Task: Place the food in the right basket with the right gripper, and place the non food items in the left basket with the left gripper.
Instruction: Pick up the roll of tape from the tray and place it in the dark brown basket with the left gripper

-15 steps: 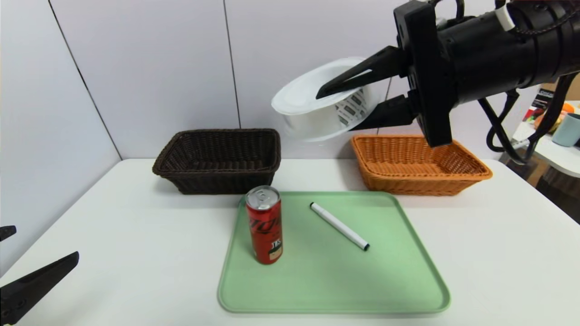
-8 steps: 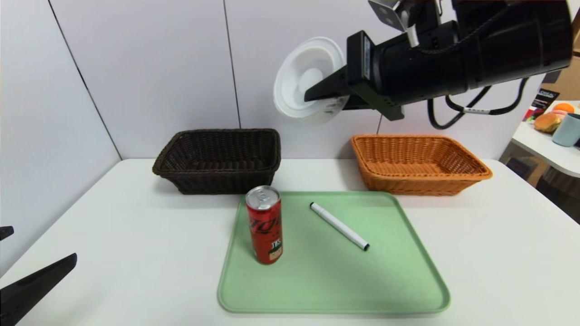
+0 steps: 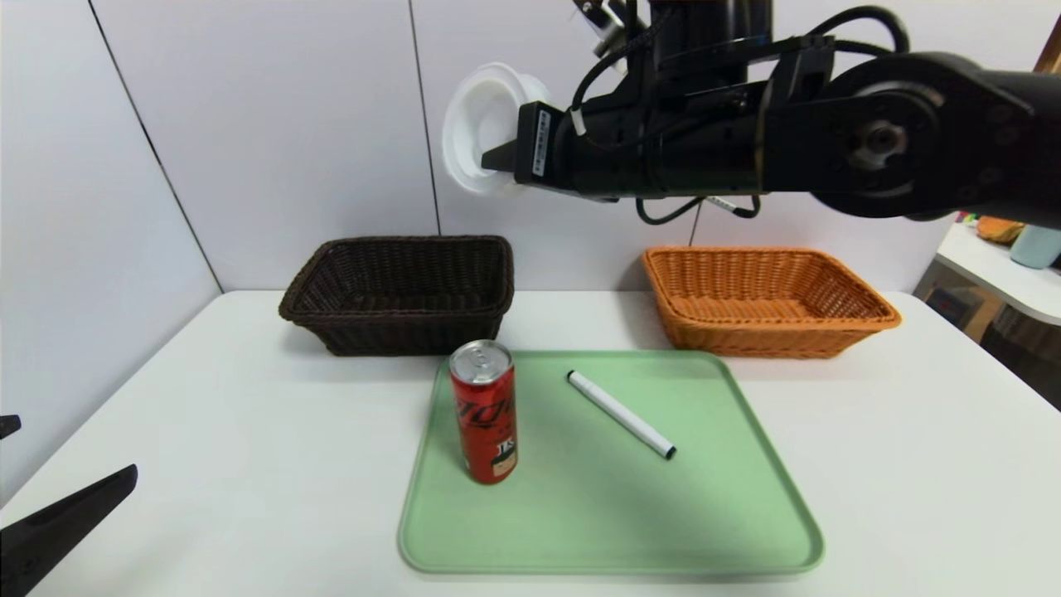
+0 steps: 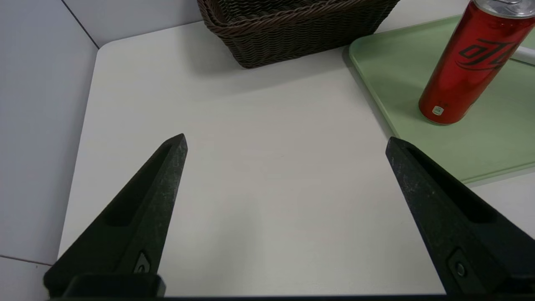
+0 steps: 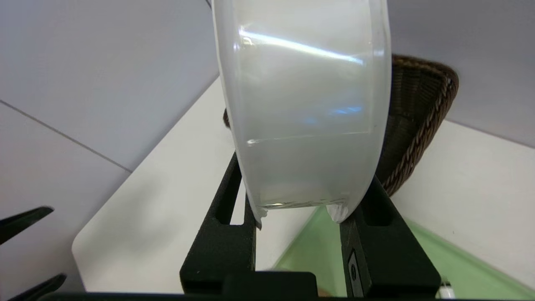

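My right gripper (image 3: 500,157) hangs high in the air, above the right end of the dark brown left basket (image 3: 398,290), shut on a white round bowl (image 3: 479,124) turned on edge. In the right wrist view its fingers (image 5: 228,196) pinch the bowl's wall (image 5: 305,104), with that basket (image 5: 418,125) behind. The red can (image 3: 484,412) stands upright on the green tray (image 3: 613,514), and the white marker (image 3: 622,414) lies beside it. The orange right basket (image 3: 767,303) sits at the back right. My left gripper (image 4: 286,142) is open over bare table at the front left, apart from the can (image 4: 468,67).
The white table (image 3: 207,431) meets a grey wall behind both baskets. My right arm (image 3: 829,141) spans the air above the orange basket. A side table (image 3: 1011,274) with small items stands beyond the table's right edge.
My right arm has swung left with the white bowl, from above the orange basket to above the dark basket's right end, and the bowl has turned on edge. The left gripper has barely moved.
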